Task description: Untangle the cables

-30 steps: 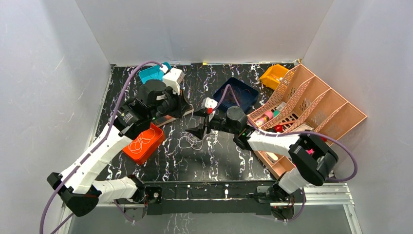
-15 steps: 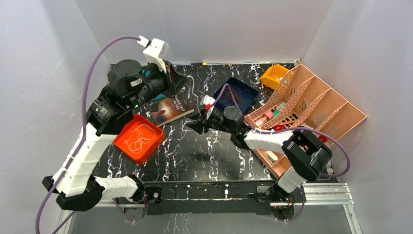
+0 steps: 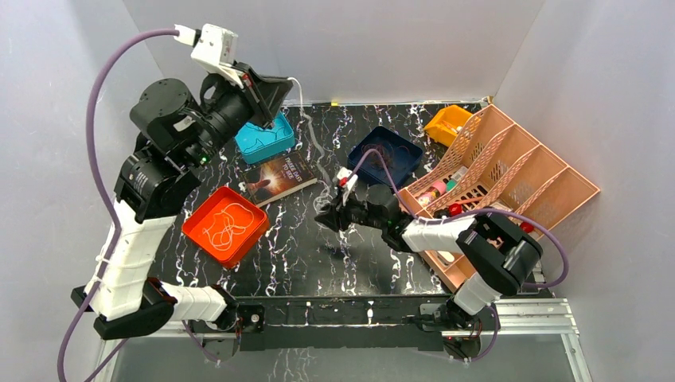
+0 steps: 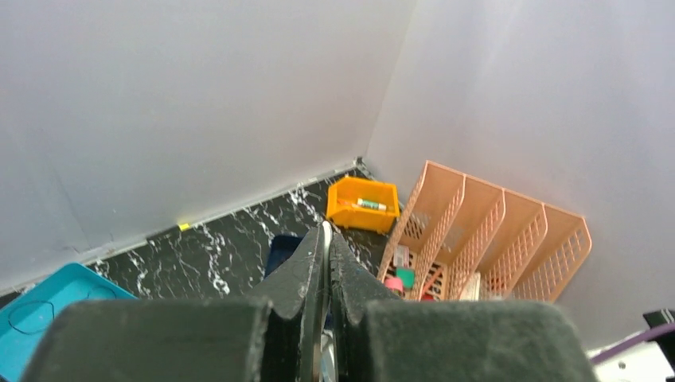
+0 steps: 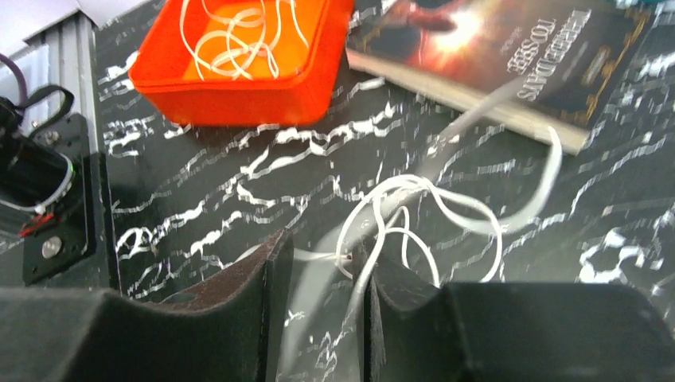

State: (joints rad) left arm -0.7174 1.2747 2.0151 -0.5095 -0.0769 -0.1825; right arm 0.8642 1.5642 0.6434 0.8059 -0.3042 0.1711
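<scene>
A whitish cable (image 3: 301, 95) hangs from my left gripper (image 3: 272, 89), which is raised high at the back left and shut on it. A thin pale strip shows between its fingertips in the left wrist view (image 4: 326, 239). The cable runs down to my right gripper (image 3: 326, 216), low over the middle of the table. In the right wrist view the cable's white loops (image 5: 414, 215) lie just ahead of the right gripper (image 5: 322, 270). One strand passes between the fingers, along the right finger (image 5: 398, 294), and the jaws stand apart. More whitish cable lies in the orange tray (image 3: 203, 231) (image 5: 239, 103).
A teal tray (image 3: 275, 147) (image 4: 72, 278) holds a thin dark loop. A book (image 3: 282, 175) (image 5: 509, 56) lies beside it. A navy tray (image 3: 402, 163), a yellow bin (image 3: 447, 123) (image 4: 362, 215) and a peach slotted organizer (image 3: 509, 175) (image 4: 485, 239) stand at the right.
My left arm has risen up and back with the cable, drawing the tangle off the table. The right gripper's jaws have narrowed around a strand.
</scene>
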